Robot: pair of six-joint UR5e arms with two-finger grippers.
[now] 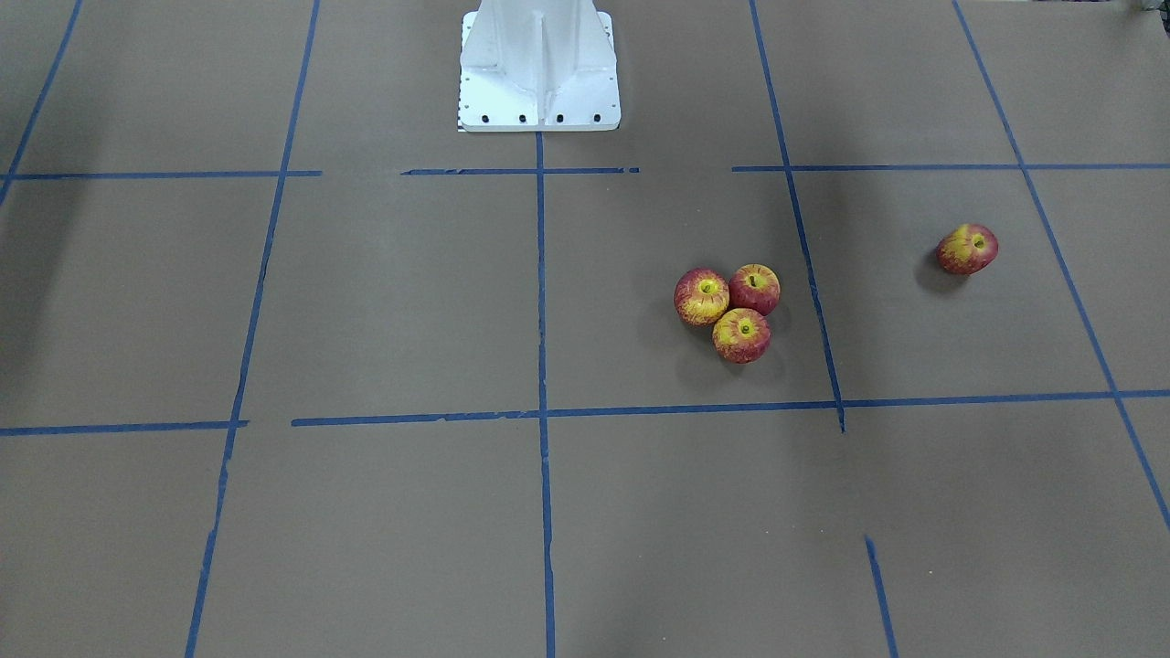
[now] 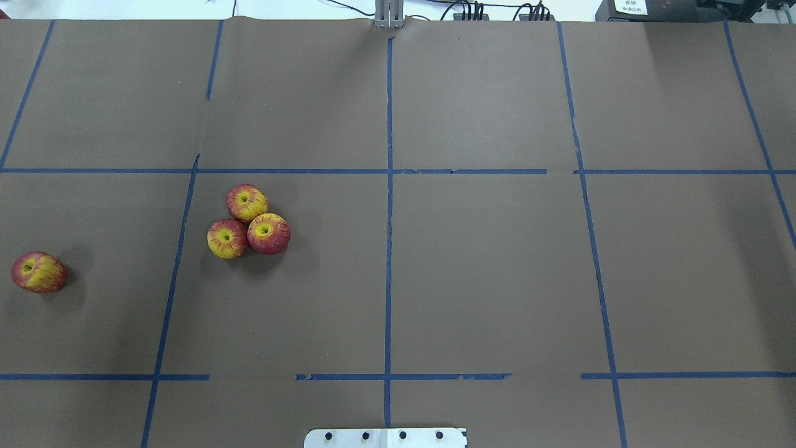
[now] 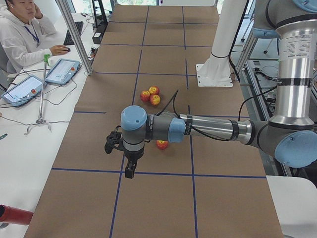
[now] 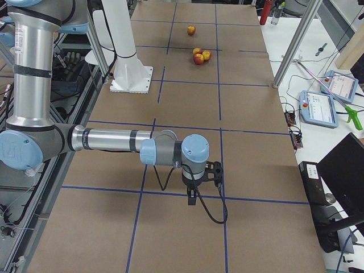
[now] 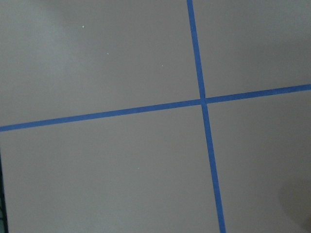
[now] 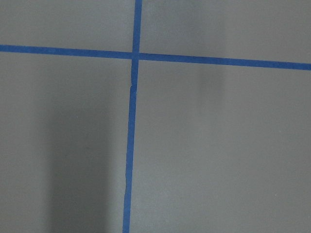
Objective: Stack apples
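- Frankly, cannot tell the jaw state of the left gripper [image 3: 113, 144] or the right gripper [image 4: 213, 173]: seen only in the side views, small and dark.
- See only the brown table cover [image 5: 97, 58] and crossing tape lines [image 5: 202, 101] in both wrist views.
- Find the fourth apple [image 3: 162, 144] partly hidden behind the left forearm in the exterior left view; overhead, find it lying tilted, well apart from the others.
- Count a cluster of three apples [image 2: 263, 233], touching, dimples up, on the robot's left half.
- Note both forearms stretched level over the table ends, wrists hanging down, clear of the fruit.
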